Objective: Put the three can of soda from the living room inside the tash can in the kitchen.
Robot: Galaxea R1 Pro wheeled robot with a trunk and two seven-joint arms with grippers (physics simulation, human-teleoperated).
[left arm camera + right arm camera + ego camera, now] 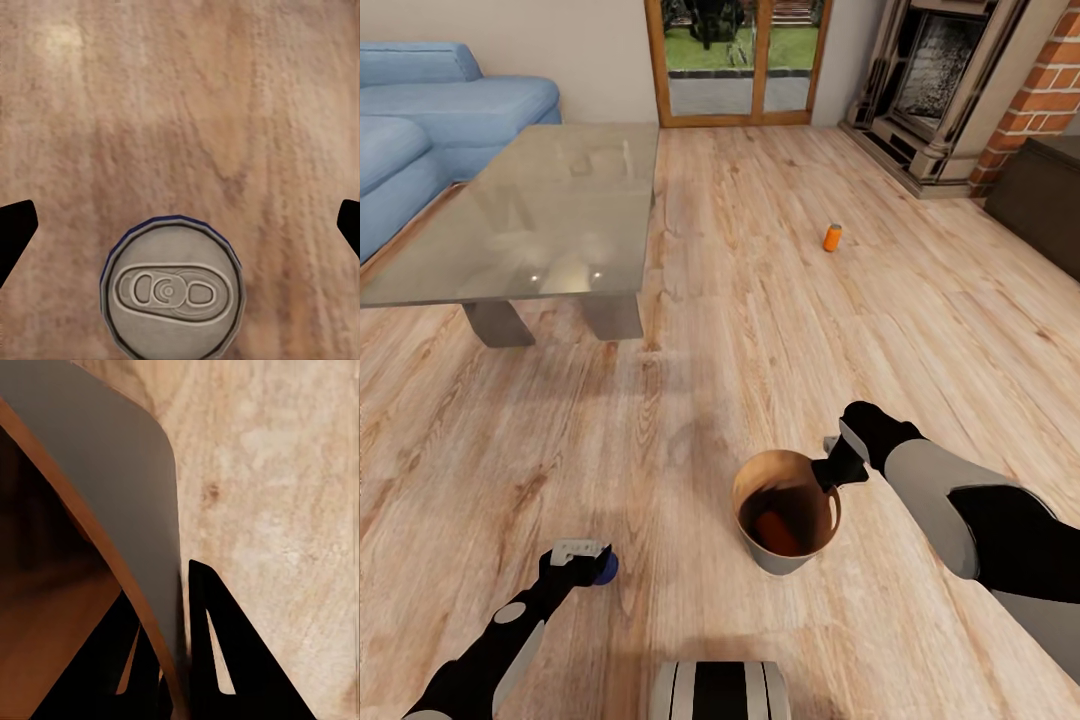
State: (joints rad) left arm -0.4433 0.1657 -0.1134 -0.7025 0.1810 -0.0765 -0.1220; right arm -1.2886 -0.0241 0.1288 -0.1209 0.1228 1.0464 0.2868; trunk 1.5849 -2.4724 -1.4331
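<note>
Now, blue soda can pickup.
I centre my spread left end effector; right end effector clamps the trash can rim.

The right arm's black gripper is closed on the thin rim of the round light-brown wooden bin, one dark triangular finger inside the wall and the other finger outside it, the wall pinched between them. The bin's grey-looking outer wall curves away from the fingers. Its dark brown inside lies on one side, and the light wood-plank floor lies on the other.
</note>
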